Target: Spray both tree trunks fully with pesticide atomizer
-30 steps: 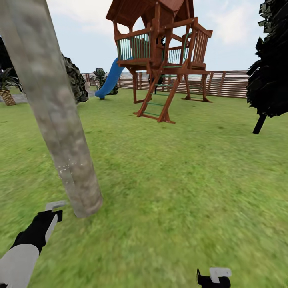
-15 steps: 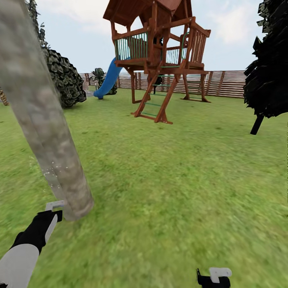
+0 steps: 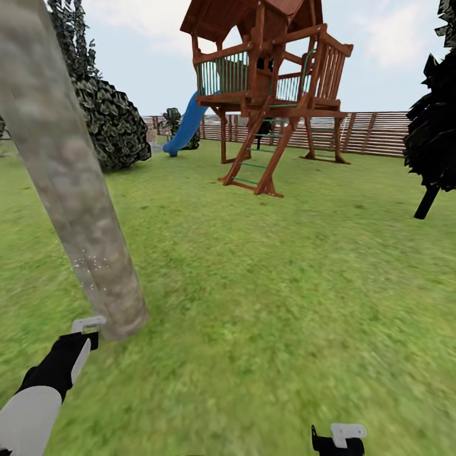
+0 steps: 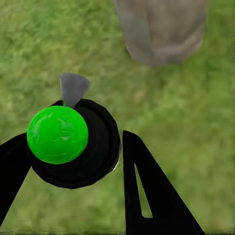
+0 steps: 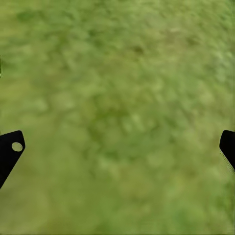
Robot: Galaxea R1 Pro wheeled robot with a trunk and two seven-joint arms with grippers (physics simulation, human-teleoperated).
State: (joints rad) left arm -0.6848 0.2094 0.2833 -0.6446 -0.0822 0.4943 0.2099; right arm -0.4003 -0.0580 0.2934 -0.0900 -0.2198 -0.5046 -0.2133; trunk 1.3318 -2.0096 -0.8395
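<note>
The pesticide atomizer [image 4: 73,142] sits clamped in the left claw [image 4: 68,161], just beside the tree trunk [image 3: 76,190], where faint spray specks suggest coverage is only partial. The right claw [image 5: 117,147] hangs wide open, empty, over grass.

Even, bright daylight under a pale, hazy sky [image 3: 392,38]; no single source evident. Hardly any cast shadow on the lawn [image 3: 285,285]. Grass texture smeared and soft close in, sharper toward the fence [image 3: 373,132]. Mild leaning of uprights at the frame edges, as on the tree trunk [image 3: 69,183]. Soft, low-detail grass beyond the jaws in both wrist views. No glare. Blocky, near-black shading on the dark tree [image 3: 434,133].
</note>
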